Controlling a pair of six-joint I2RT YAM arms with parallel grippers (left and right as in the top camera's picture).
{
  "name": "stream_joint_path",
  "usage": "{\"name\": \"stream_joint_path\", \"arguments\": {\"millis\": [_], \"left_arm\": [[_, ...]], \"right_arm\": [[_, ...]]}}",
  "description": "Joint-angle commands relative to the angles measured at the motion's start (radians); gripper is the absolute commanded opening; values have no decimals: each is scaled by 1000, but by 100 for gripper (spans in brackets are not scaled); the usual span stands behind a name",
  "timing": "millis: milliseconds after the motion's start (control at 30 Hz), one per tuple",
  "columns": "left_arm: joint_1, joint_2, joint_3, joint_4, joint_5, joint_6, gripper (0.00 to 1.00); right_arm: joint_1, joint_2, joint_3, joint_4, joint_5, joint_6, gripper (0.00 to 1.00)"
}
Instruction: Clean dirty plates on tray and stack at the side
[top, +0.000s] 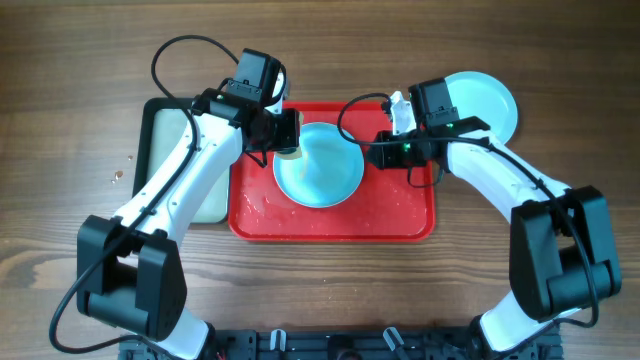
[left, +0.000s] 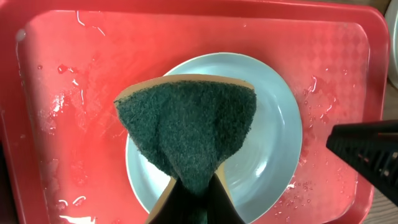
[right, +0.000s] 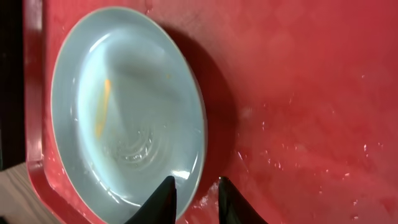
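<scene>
A pale turquoise plate (top: 322, 170) lies flat on the wet red tray (top: 400, 218). My right gripper (top: 376, 150) is part open at its right rim, and in the right wrist view (right: 196, 194) the fingers straddle the plate's edge (right: 124, 106). An orange streak marks the plate's face. My left gripper (top: 284, 130) is shut on a green-and-yellow sponge (left: 186, 124), held over the plate (left: 277, 124). A second turquoise plate (top: 485, 100) lies on the table beyond the tray's right corner. The white plate is not in view.
A smaller black-rimmed tray with a pale inside (top: 165, 160) sits against the red tray's left side. Water drops and smears cover the red tray's floor (left: 62, 68). The right arm's black body (left: 367, 149) shows at the edge of the left wrist view.
</scene>
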Motion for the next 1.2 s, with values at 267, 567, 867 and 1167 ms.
{"name": "stream_joint_path", "arguments": {"millis": [267, 567, 867, 1167], "left_arm": [[-5, 8, 11, 7, 16, 31, 4], [-5, 8, 11, 7, 16, 32, 4], [-5, 8, 11, 7, 16, 32, 4], [-5, 8, 11, 7, 16, 32, 4]], "right_arm": [[31, -16, -87, 113, 47, 100, 20], [67, -16, -122, 184, 71, 157, 18], [86, -16, -122, 184, 128, 161, 16], [88, -16, -123, 185, 131, 183, 16]]}}
